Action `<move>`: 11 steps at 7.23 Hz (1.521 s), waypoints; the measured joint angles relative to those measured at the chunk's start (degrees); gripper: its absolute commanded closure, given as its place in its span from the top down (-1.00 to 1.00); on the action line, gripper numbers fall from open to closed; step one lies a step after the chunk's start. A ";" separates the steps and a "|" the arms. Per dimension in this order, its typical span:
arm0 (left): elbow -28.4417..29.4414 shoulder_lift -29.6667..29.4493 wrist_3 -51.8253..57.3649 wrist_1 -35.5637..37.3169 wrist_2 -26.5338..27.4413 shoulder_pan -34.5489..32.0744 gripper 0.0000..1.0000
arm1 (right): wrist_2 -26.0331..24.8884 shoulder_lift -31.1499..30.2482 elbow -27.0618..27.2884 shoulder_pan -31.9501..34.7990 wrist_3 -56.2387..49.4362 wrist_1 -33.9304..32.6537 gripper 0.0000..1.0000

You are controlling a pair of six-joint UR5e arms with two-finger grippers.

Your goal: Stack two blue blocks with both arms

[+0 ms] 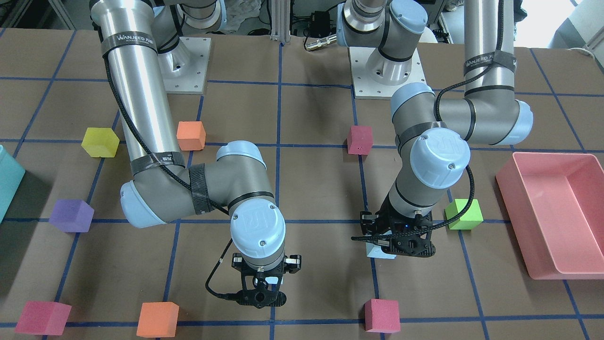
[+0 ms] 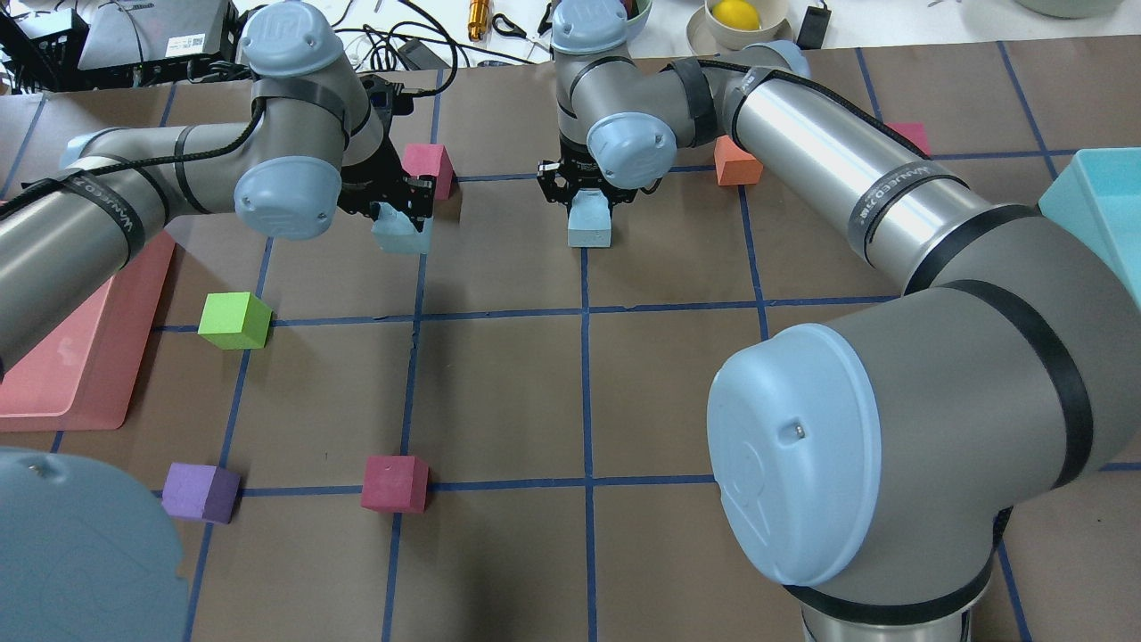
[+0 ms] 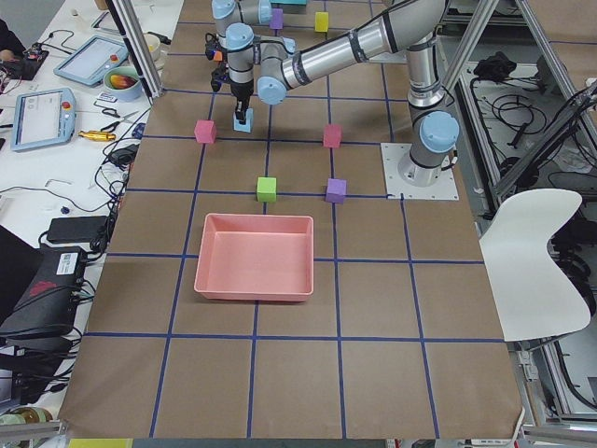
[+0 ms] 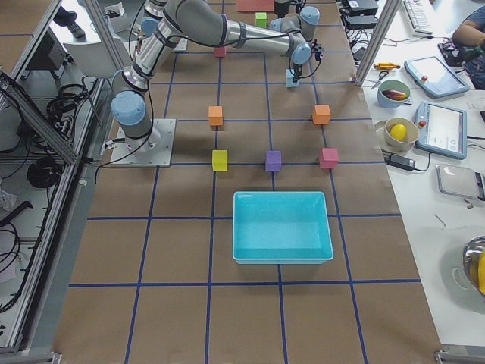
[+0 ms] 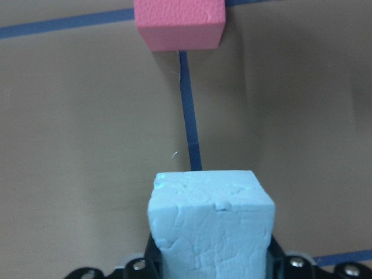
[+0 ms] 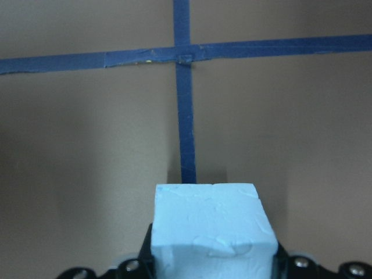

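Two pale blue blocks are held, one in each gripper. My left gripper [image 2: 398, 209] is shut on one blue block [image 2: 403, 236], which fills the lower middle of the left wrist view [image 5: 210, 226]. In the front view this gripper [image 1: 401, 245] hides most of the block [image 1: 377, 251]. My right gripper [image 2: 588, 196] is shut on the other blue block [image 2: 589, 227], which is large in the right wrist view [image 6: 210, 226]. The left block hangs clear of the brown table, the right one at or just above it. I cannot tell whether the right one touches it. The two blocks are about one grid square apart.
A red cube [image 2: 428, 169] lies just beyond the left gripper and also shows in the left wrist view [image 5: 179, 23]. An orange cube [image 2: 738, 169] lies beside the right arm. A green cube [image 2: 234, 320], a purple cube [image 2: 201, 491], another red cube [image 2: 395, 482], a pink tray [image 2: 89, 357] and a teal box [image 2: 1096, 196] are around.
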 measured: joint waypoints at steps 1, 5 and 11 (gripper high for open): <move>1.77 -0.23 -0.05 -1.76 -0.02 0.03 -1.00 | -0.05 0.05 0.00 0.00 -0.47 -0.25 1.00; 5.60 -0.55 -0.86 -4.32 -0.16 -0.04 -1.00 | -0.48 -1.44 -1.28 -0.34 -0.40 0.00 1.00; 19.56 -7.76 -14.16 -9.69 -4.47 -8.14 -1.00 | -0.72 -19.06 -0.01 -13.06 -8.56 19.72 1.00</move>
